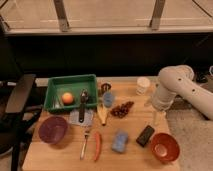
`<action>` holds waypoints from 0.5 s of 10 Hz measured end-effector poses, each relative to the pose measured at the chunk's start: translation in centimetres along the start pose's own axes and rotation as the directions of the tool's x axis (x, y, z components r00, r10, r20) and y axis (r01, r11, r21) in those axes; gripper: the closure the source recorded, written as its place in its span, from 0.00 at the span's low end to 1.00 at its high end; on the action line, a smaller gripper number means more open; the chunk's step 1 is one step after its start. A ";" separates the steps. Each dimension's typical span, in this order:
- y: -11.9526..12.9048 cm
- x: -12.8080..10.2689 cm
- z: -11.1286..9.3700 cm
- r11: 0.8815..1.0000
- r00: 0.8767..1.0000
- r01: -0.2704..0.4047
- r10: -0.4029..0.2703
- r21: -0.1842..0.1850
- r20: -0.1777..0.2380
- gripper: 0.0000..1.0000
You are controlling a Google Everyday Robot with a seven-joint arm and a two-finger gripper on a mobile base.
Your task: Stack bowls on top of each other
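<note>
Camera view. Gripper (159, 119) hangs fingers-down from the white arm (176, 89) over the right part of the wooden table (131, 163), its fingers spread and holding nothing. This fits an approach, not a carry.

The orange-red bowl (164, 147) stands upright just below and slightly right of the gripper, near the table's front right corner and apart from the fingers. It is probably the first to be lifted, being the closer of the two. The purple bowl (53, 129) sits far to the gripper's left at the opposite front edge, mouth up, so it could receive the other bowl. No stacking is done yet.

Between the two bowls, left of the gripper:
- a black block (145, 135), the closest item, lies beside the orange-red bowl and may crowd a grasp on that bowl's rim
- a blue sponge (120, 141)
- an orange-red elongated item (97, 146)
- a fork (85, 142)

Farther back and left are a dark red cluster (121, 109), a small blue cup (108, 99) and a green tray (70, 78) holding an orange ball (67, 97). A white cup (143, 85) stands behind the gripper.

The surface is pale wood plank. Beyond the table are a dark wall and a glazed railing, with a black chair (20, 105) at the far left.
</note>
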 end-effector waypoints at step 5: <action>3.0 1.8 2.2 0.996 0.994 0.088 -0.088 -0.002 -0.070 0.31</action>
